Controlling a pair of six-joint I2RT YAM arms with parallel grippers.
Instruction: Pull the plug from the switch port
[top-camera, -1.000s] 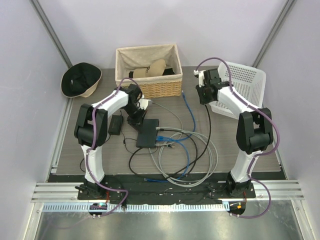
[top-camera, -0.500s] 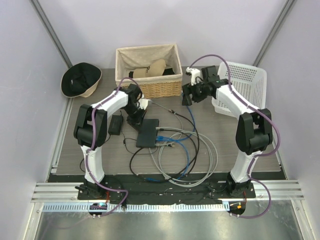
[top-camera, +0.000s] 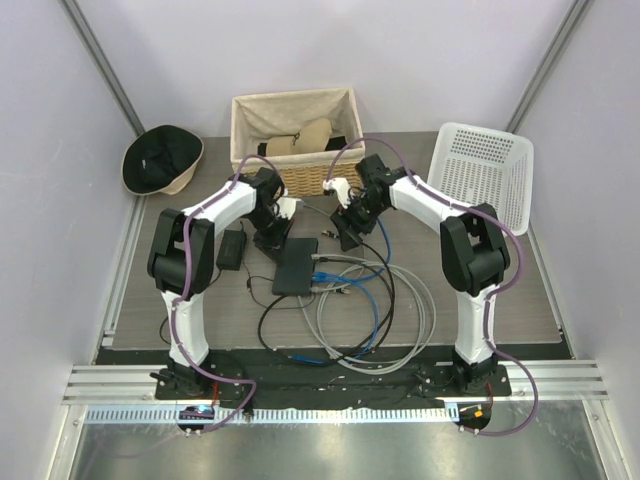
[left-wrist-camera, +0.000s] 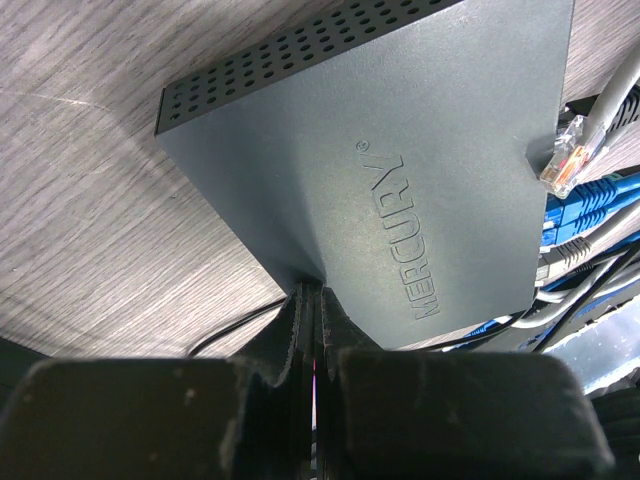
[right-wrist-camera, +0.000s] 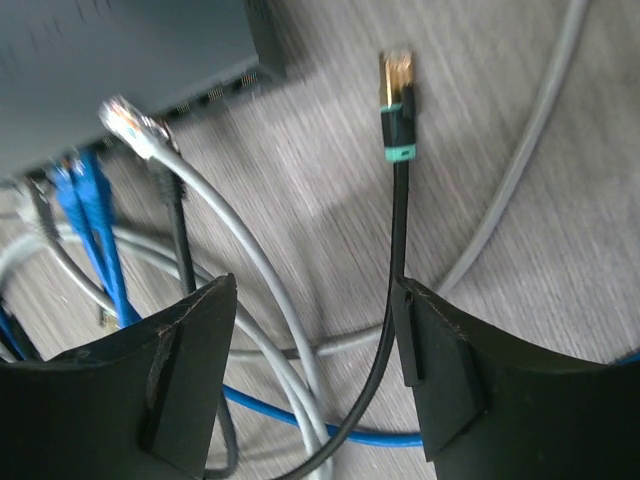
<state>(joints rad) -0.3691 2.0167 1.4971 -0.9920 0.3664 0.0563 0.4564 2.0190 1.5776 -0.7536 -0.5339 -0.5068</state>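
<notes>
2 baskets: 1 woven basket (top-camera: 320, 180) and 1 white basket (top-camera: 485, 165). 1 hat (top-camera: 163, 160). 1 flat black box (top-camera: 297, 268). 1 small black brick (top-camera: 232, 248). Many tangled cables (right-wrist-camera: 398, 220), too mixed up to count.

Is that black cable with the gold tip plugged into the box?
Out. Its plug lies loose on the table, apart from the black box.

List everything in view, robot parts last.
Network switch: one, matte black, table centre.
Power brick: one, black, left of switch.
Blue plugs: at least two, in switch ports.
Grey plug: one, clear-tipped, loose beside switch.
Black plugs: two, gold contacts, loose on table.
Wicker basket: one, tan, back centre.
Plastic basket: one, white, back right.
Hat: one, black and tan, back left.
Left gripper: one, black, shut, tips on switch.
Right gripper: one, black, open, near black plug.
</notes>
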